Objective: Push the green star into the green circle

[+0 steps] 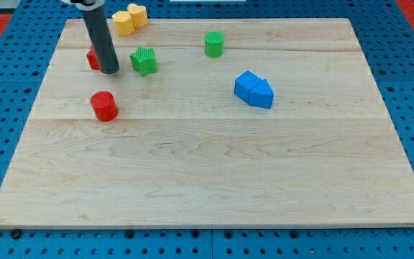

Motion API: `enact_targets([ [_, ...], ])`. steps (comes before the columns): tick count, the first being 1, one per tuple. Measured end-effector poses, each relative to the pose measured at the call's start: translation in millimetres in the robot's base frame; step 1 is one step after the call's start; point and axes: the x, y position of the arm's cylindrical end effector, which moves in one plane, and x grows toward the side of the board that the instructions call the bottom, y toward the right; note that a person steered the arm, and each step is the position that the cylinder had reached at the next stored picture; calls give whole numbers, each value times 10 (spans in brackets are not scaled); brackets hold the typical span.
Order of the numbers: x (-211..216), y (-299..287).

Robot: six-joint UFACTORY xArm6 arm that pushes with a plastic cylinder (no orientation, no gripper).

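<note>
The green star [144,60] lies near the board's upper left. The green circle [214,44], a short cylinder, stands to its right and a little higher, well apart from it. My tip [109,71] rests on the board just left of the green star, with a small gap between them. The rod hides most of the red star [92,57], which shows only at the rod's left side.
A red cylinder [104,106] stands below my tip. Two yellow blocks [129,18] sit at the board's top edge. Two blue blocks [254,89] touch each other right of centre. The wooden board [207,173] lies on a blue pegboard.
</note>
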Motion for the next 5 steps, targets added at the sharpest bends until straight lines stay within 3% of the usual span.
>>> enact_targets([
  [2,-94,957],
  [4,-295,1482],
  [5,-182,1616],
])
